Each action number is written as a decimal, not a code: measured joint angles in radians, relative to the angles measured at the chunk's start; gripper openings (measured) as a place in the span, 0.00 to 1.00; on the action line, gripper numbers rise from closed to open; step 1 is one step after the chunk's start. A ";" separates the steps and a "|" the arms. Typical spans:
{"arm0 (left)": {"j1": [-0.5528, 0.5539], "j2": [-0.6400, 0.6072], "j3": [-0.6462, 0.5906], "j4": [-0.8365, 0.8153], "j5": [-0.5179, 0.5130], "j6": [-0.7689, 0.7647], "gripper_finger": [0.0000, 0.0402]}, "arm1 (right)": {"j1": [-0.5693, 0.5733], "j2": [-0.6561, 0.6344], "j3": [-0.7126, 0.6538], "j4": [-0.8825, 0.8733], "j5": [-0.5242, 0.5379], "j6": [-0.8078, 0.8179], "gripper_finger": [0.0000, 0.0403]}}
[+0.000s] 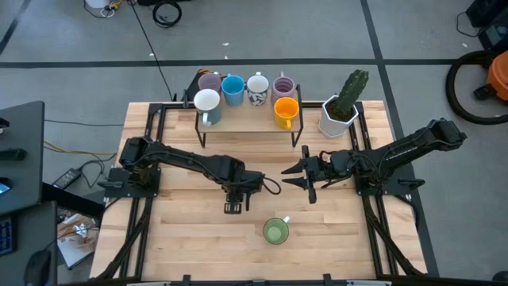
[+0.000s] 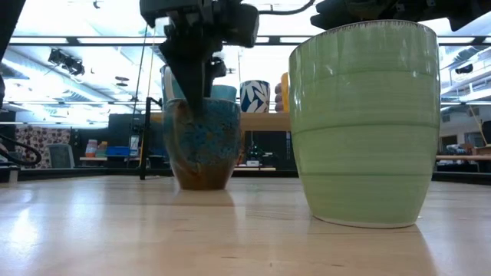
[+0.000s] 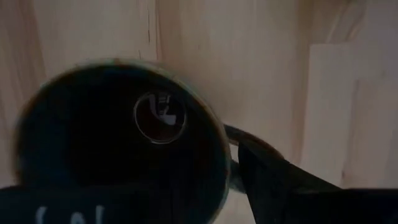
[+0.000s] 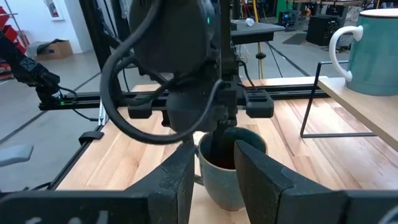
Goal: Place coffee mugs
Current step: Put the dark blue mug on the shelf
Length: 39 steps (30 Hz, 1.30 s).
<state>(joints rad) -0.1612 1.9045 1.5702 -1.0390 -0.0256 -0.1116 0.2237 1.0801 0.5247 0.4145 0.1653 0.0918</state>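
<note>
Green mug [image 2: 363, 123] looms closest in my low view, standing loose on the counter [image 1: 182, 214]. Behind it my left pincer [image 2: 196, 100] straddles the speckled blue mug's [image 2: 201, 144] wall, one finger inside; firm grip I can't confirm. Right pincer [image 1: 309, 179] hovers nearby, part open, empty. Six mugs line the shelf [image 1: 252, 121]; two remain, I reckon.

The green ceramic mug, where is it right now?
In the high view the green ceramic mug stands alone on the wooden table, near its front edge, right of the left pincer.
</note>
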 joint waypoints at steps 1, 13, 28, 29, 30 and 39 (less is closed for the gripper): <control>0.000 0.000 -0.012 0.007 0.001 -0.003 0.34 | 0.000 0.000 0.000 0.001 0.000 0.000 0.30; 0.000 0.000 -0.040 0.042 -0.020 0.021 0.26 | 0.000 0.000 0.000 0.002 0.000 0.002 0.30; 0.049 -0.035 0.122 -0.105 -0.035 0.121 0.10 | 0.000 0.000 0.000 -0.004 -0.001 0.001 0.30; 0.057 -0.036 0.143 -0.132 -0.043 0.117 0.10 | 0.000 0.000 0.000 -0.007 -0.001 0.002 0.30; 0.066 -0.036 0.168 -0.150 -0.047 0.115 0.10 | 0.000 0.000 0.000 -0.006 -0.001 0.002 0.30; 0.134 -0.040 0.394 -0.268 -0.068 0.118 0.10 | 0.000 0.000 0.000 -0.004 0.004 -0.005 0.30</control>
<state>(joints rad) -0.0276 1.8640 1.9643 -1.3071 -0.0932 0.0068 0.2235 1.0798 0.5251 0.4104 0.1691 0.0863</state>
